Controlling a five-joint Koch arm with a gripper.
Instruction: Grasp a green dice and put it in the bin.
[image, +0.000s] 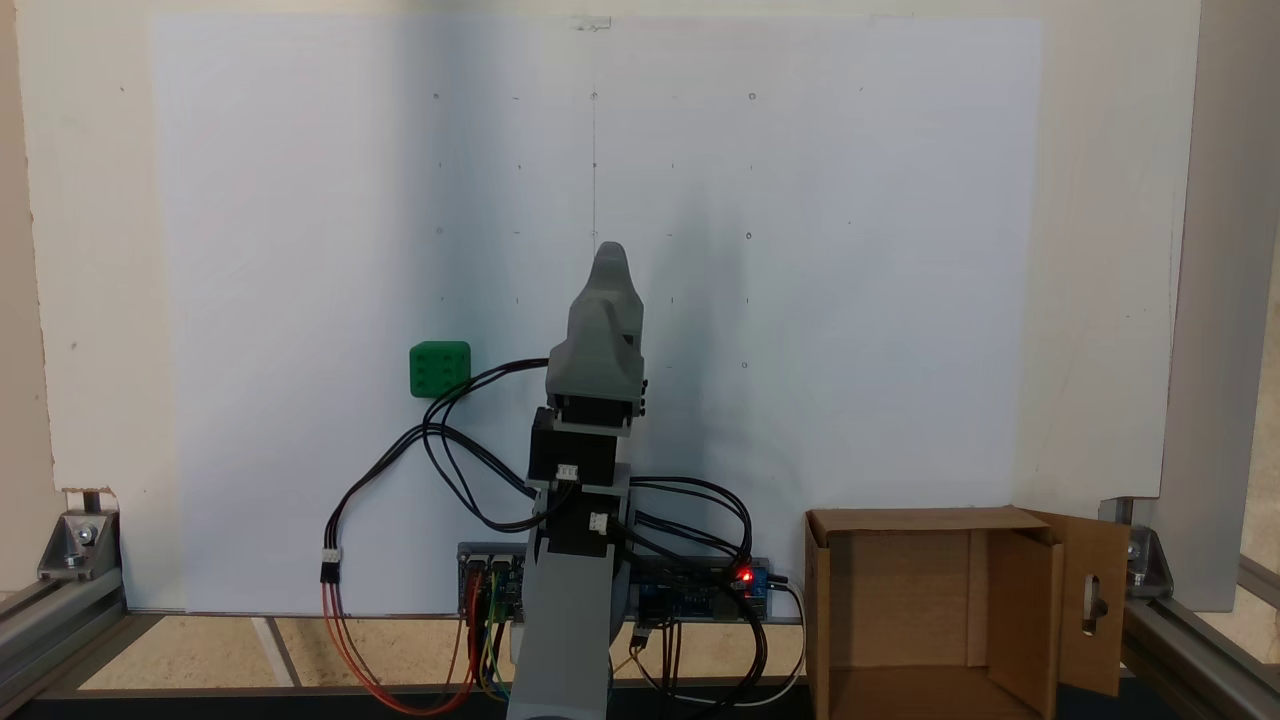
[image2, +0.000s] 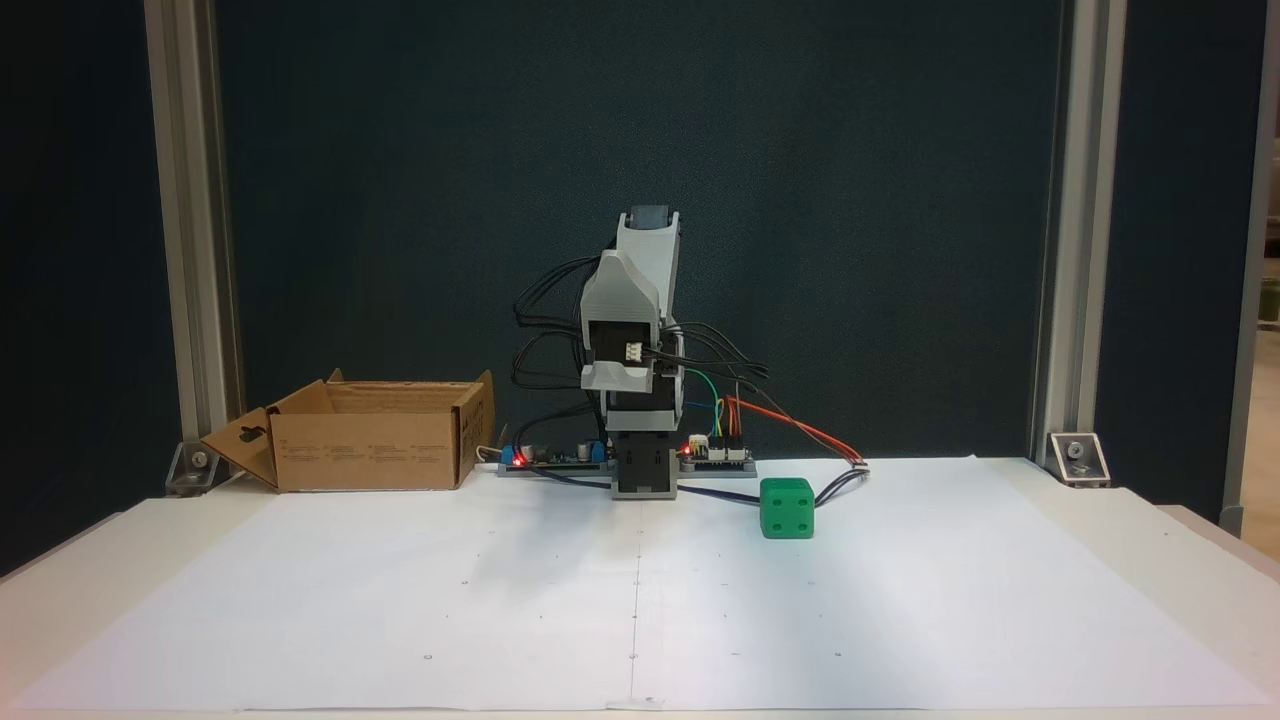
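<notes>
Green dice (image: 440, 369) rests on the paper — well apart from the gripper (image: 610, 262).

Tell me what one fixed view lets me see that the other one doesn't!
A fixed view looks down into the bin, and no dice lies inside it. A fixed view looks across the table instead. There you see the dark wall behind the arm and the bin's printed outer side. Both fixed views share the green dice, which sits on the white paper, apart from the arm and the bin. They also share the arm's black cables.
</notes>
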